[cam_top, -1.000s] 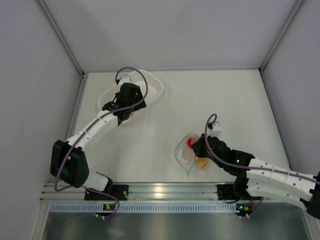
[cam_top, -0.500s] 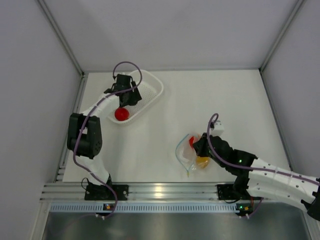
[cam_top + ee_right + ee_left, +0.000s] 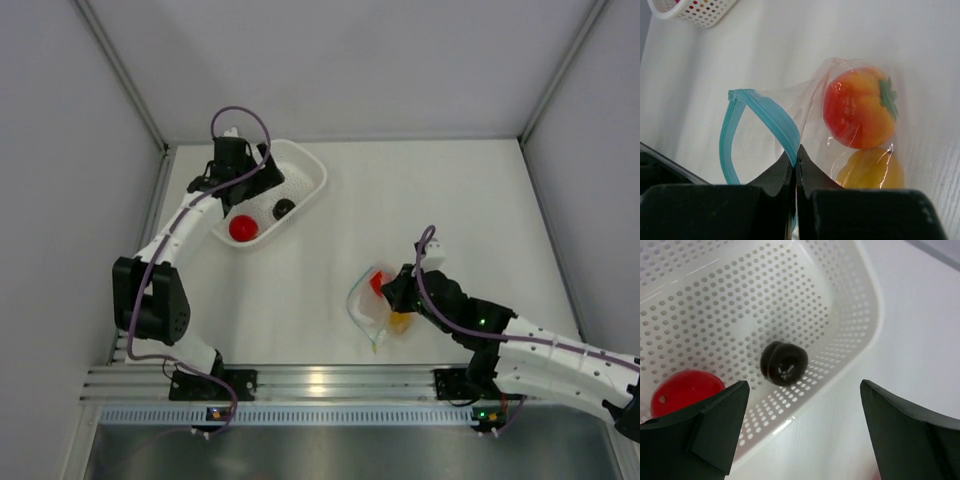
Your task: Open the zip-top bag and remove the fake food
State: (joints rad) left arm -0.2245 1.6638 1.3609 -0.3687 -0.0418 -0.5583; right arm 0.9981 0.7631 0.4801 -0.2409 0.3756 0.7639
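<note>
White tabletop below me: my right gripper pinches the small clear crinkly zip-top bag by its blue strip; my left gripper hangs spread, empty. Tugging may slip this pinch.

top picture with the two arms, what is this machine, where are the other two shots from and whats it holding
This is a robot: two white-and-black jointed arms bolted at the near edge of a white table, each ending in a two-finger gripper. The top picture looks down from above; the other two come from cameras on the wrists. The left gripper hangs open and empty over a white perforated plastic basket holding a shiny red ball and a dark round toy piece. The right gripper is pinched shut on the light blue zip strip of a small clear plastic zip-top bag, with an orange-red toy tomato and a yellow-orange piece inside.
</note>
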